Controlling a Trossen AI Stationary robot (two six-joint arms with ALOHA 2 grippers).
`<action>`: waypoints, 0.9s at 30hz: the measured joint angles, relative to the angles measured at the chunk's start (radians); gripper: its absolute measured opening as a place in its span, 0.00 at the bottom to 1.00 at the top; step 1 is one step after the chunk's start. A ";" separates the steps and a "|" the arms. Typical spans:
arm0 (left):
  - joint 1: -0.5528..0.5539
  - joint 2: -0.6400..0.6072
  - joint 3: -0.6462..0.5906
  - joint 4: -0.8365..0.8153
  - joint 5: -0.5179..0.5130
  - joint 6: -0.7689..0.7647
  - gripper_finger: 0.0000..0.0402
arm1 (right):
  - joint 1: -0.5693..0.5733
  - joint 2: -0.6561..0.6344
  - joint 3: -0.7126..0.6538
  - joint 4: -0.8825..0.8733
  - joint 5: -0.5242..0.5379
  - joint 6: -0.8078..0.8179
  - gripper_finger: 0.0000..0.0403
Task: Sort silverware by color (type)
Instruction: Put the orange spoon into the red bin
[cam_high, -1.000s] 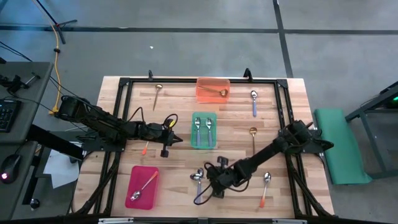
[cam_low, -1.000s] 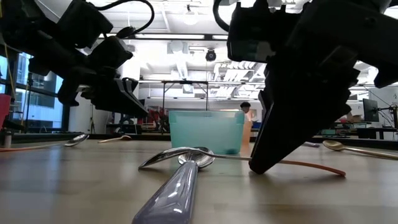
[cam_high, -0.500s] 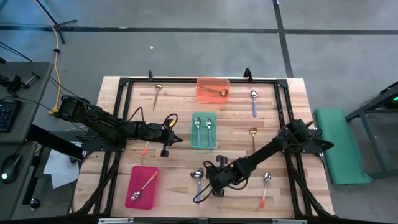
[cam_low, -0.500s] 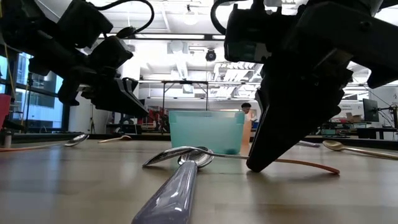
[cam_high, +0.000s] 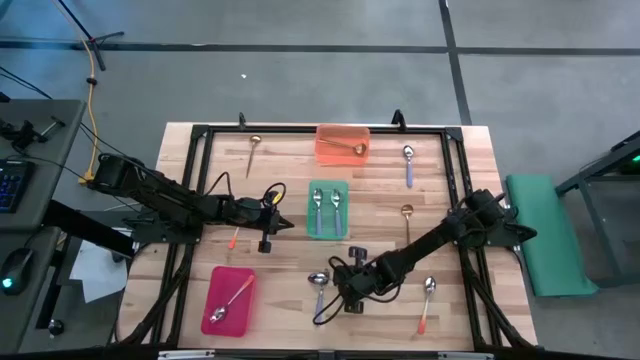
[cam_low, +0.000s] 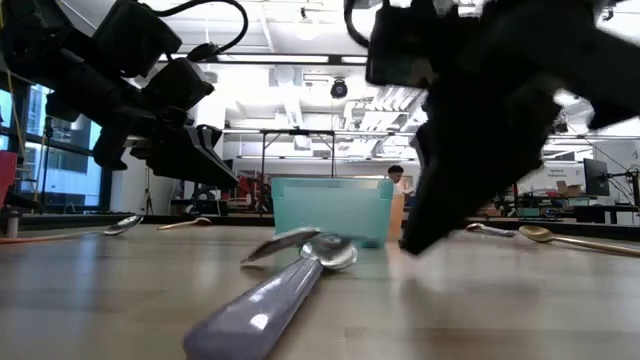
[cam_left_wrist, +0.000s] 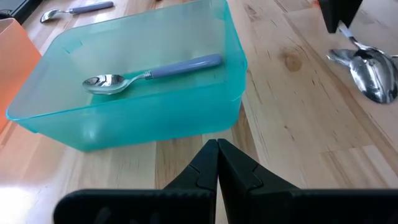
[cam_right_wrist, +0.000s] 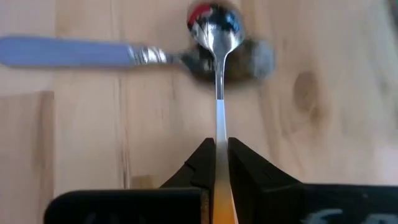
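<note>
Spoons, high view: 11 total. 2 in green tray (cam_high: 328, 210), 1 in orange tray (cam_high: 342, 144), 1 in red tray (cam_high: 229, 299), 6 on bench (cam_high: 380, 205), 1 in right gripper; bench edges clear. Right wrist view: right gripper (cam_right_wrist: 217, 163) jaws pinch orange-handled spoon (cam_right_wrist: 217, 43) over purple-handled spoon (cam_right_wrist: 68, 52). Left wrist view: left gripper (cam_left_wrist: 217, 163) jaws closed, empty, nr green tray.

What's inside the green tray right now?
The green tray holds two blue-handled spoons, side by side in the high view. The left wrist view shows only one; the tray's near wall hides the part of the floor nearest that camera.
</note>
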 joint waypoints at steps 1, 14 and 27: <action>-0.001 0.000 0.000 0.000 0.000 0.000 0.00 | 0.000 -0.012 0.000 -0.007 0.006 -0.004 0.04; 0.001 0.000 0.000 0.000 0.000 -0.001 0.00 | -0.011 -0.087 0.003 -0.090 0.063 -0.093 0.04; -0.008 0.000 0.000 0.001 -0.004 -0.007 0.00 | -0.124 -0.087 0.004 -0.092 -0.004 -0.322 0.04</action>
